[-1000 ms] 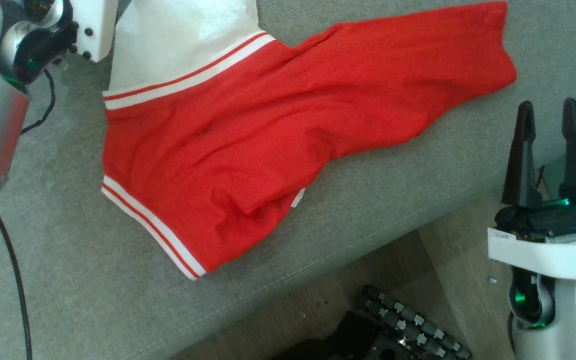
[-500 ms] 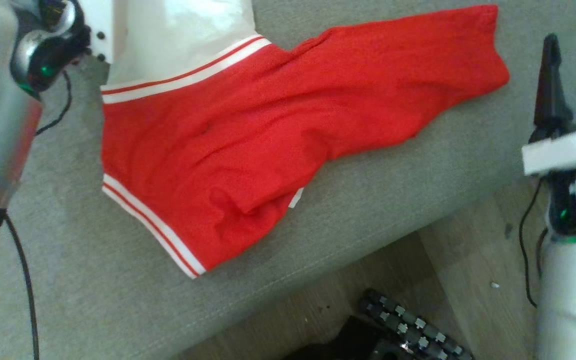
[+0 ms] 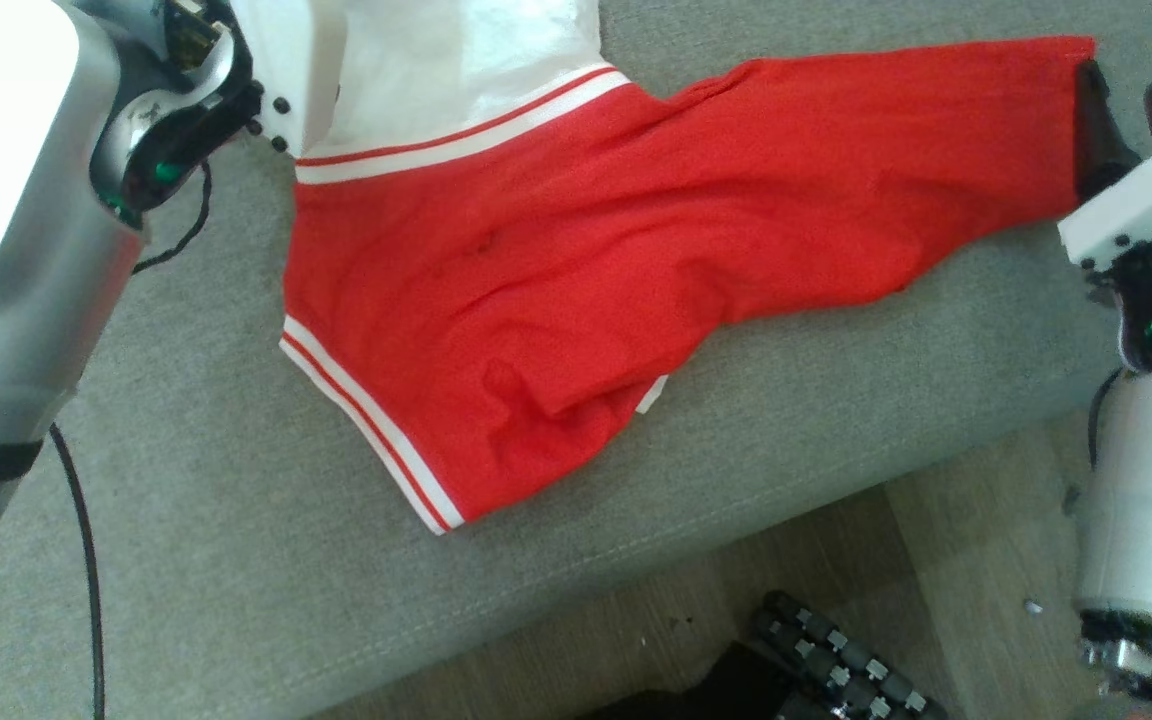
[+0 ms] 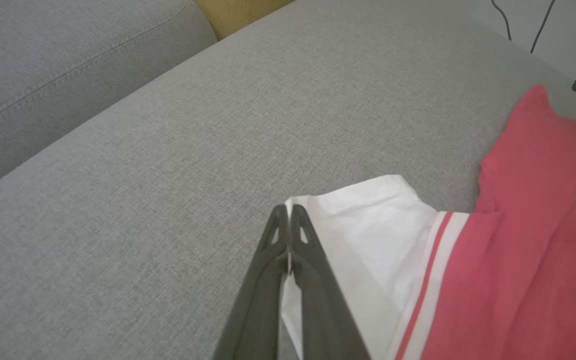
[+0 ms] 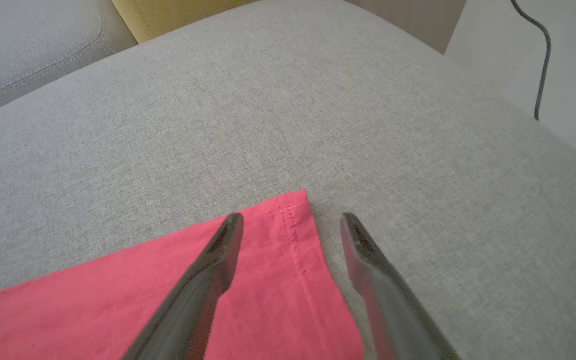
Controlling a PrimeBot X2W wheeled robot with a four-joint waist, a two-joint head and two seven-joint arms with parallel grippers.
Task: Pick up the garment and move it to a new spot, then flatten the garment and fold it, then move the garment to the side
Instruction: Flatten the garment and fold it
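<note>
The garment (image 3: 636, 260) is red with white striped bands and a white section, spread rumpled over the grey sofa seat (image 3: 186, 560). In the left wrist view my left gripper (image 4: 288, 215) is shut, its tips pinching the corner edge of the garment's white section (image 4: 368, 235). In the head view, those fingers are out of frame, past the top edge. My right gripper (image 5: 293, 220) is open, its two fingers straddling the corner of the red hem (image 5: 288, 280) low over the cushion. In the head view the right gripper (image 3: 1126, 110) stands at the garment's far right end.
The seat's front edge (image 3: 736, 520) drops to a wooden floor (image 3: 976, 560), where a dark ribbed object (image 3: 836, 660) lies. A back cushion (image 4: 68, 55) and a yellow patch (image 5: 178, 15) lie beyond the seat. Cables (image 5: 543, 60) hang by the wall.
My left gripper has shut on the white edge. My right arm has travelled forward from the floor side to the red hem's corner. The head camera has shifted, sliding the picture rightward.
</note>
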